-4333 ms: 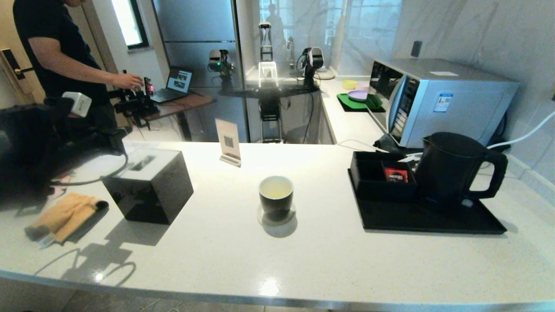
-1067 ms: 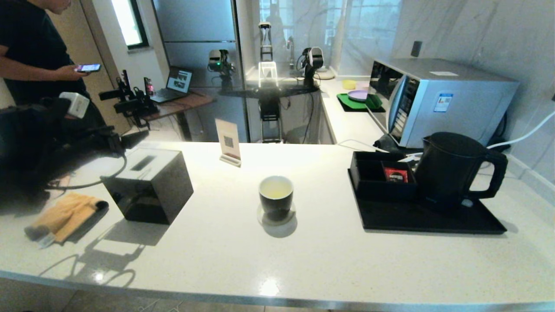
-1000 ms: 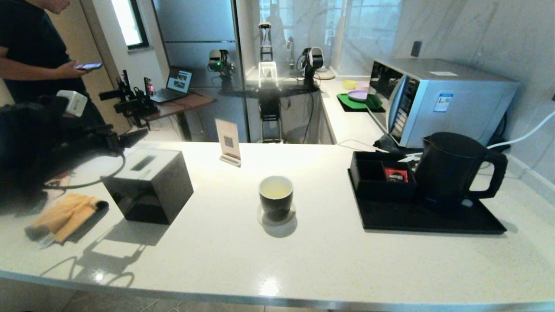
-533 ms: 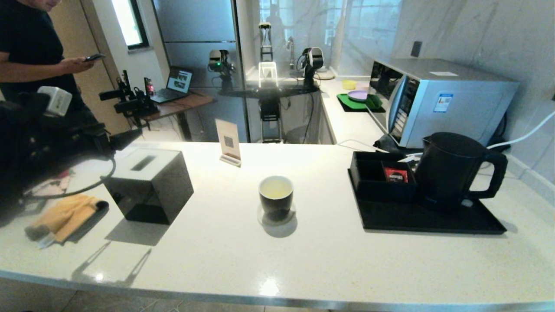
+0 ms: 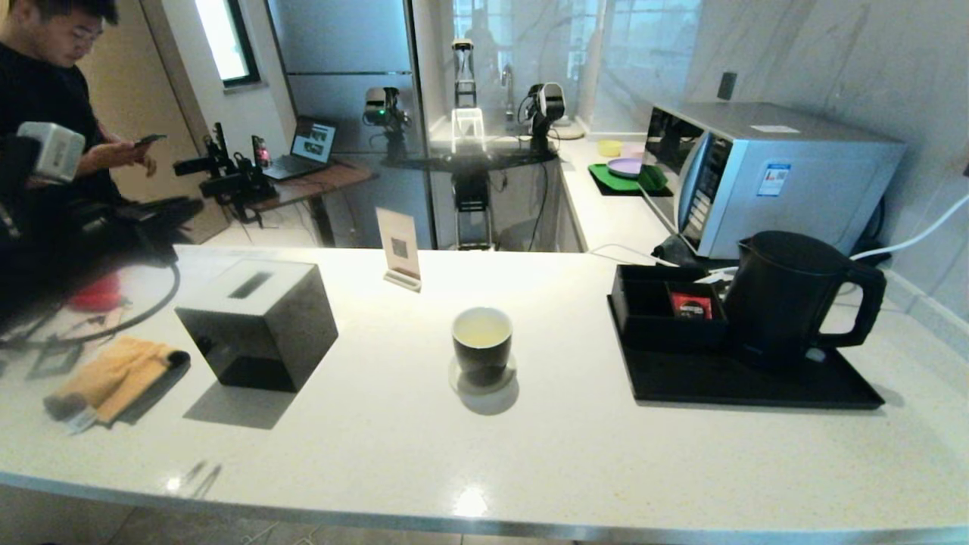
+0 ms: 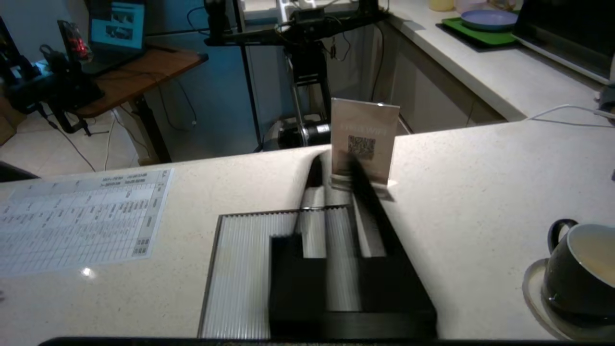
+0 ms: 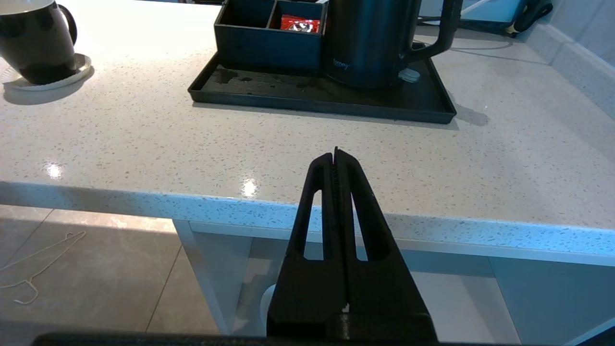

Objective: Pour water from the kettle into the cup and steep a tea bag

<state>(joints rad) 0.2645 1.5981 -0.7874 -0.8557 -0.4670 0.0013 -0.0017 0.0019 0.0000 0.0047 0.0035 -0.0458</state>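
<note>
item: white speckled stone bench, carrying all listed goods. item: small cup, glossy black outside, white inside, standing on a round pale coaster near the bench middle; holds pale yellowish water, well up the wall. item: matte black tapered electric kettle with loop handle, upright on a flat black tray to the robot's right, well apart from the cup; lid on. item: black divided caddy on the same tray, touching or just beside the kettle, one compartment holding a red square packet. item: glossy black cube box with a slot on top, left of the cup; folded orange cloth further left; small upright card with a printed code behind. item: tea bag, not found in any view. item: left pincer, raised above the slotted box and aimed toward the card; its two dark fingers look slightly parted with nothing between them, though motion smear makes this uncertain. item: right pincer, parked off the near bench edge, below and in front of the tray; fingers pressed together, empty. assessment: pouring appears done, kettle returned to its tray; the step in hand is the steeping. next move calls for locating and pinching a tea bag, probably by its string, then carrying it over the cup and lowering it into the water without tipping the cup off its coaster.
</note>
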